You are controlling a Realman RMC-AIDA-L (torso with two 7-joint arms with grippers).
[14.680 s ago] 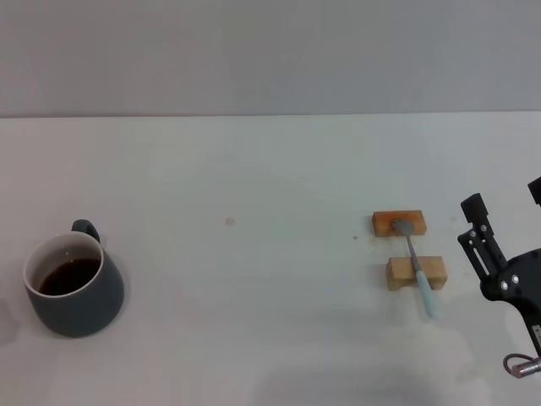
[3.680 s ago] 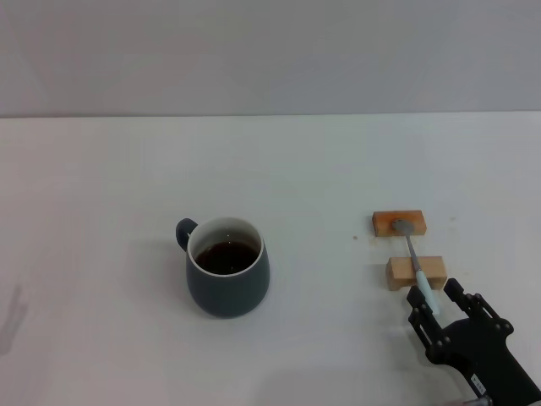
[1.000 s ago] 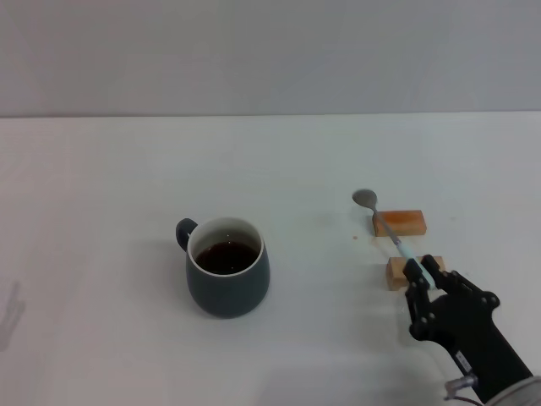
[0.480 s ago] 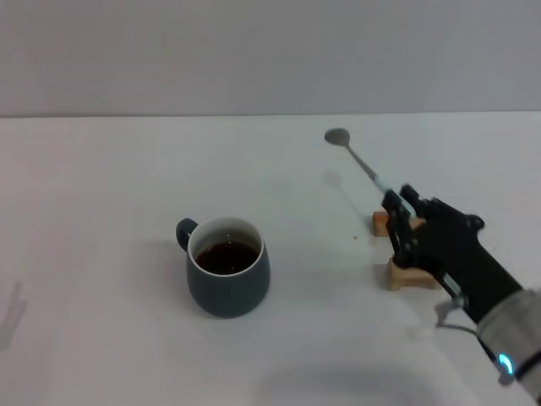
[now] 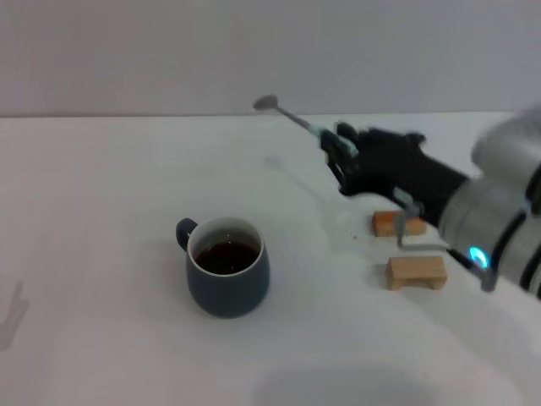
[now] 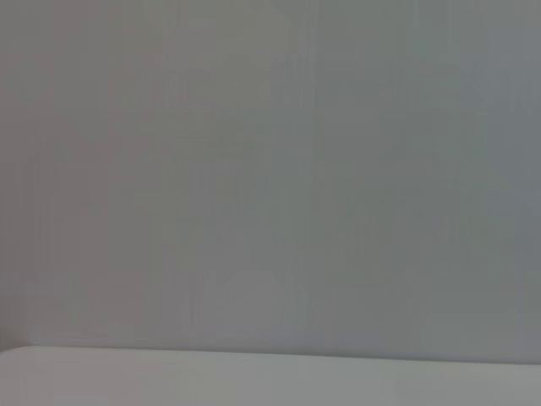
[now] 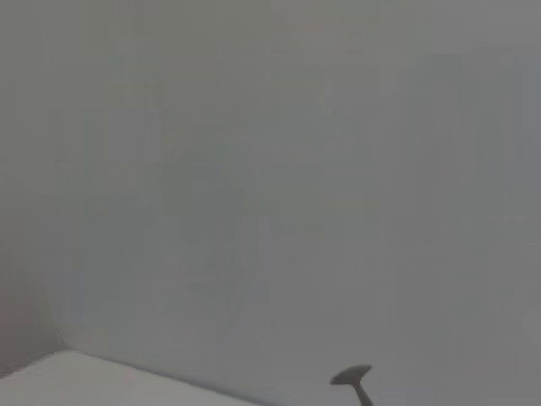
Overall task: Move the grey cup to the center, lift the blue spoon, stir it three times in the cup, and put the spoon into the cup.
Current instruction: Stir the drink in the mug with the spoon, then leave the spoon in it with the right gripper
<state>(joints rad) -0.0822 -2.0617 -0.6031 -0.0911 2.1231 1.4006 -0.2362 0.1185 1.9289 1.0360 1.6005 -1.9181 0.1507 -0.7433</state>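
Observation:
The grey cup (image 5: 228, 277) stands near the middle of the white table (image 5: 110, 186), upright, with dark liquid inside and its handle to the left. My right gripper (image 5: 336, 150) is shut on the blue spoon (image 5: 292, 118) and holds it in the air, well above the table, to the right of and beyond the cup. The spoon's metal bowl points up and to the left. The bowl also shows in the right wrist view (image 7: 352, 376). My left gripper is out of view.
Two tan wooden blocks (image 5: 415, 271) lie on the table right of the cup, under my right arm. A grey wall stands behind the table's far edge.
My right gripper has lifted the spoon off the blocks and carried it up and left toward the cup. The cup has not moved in the last second.

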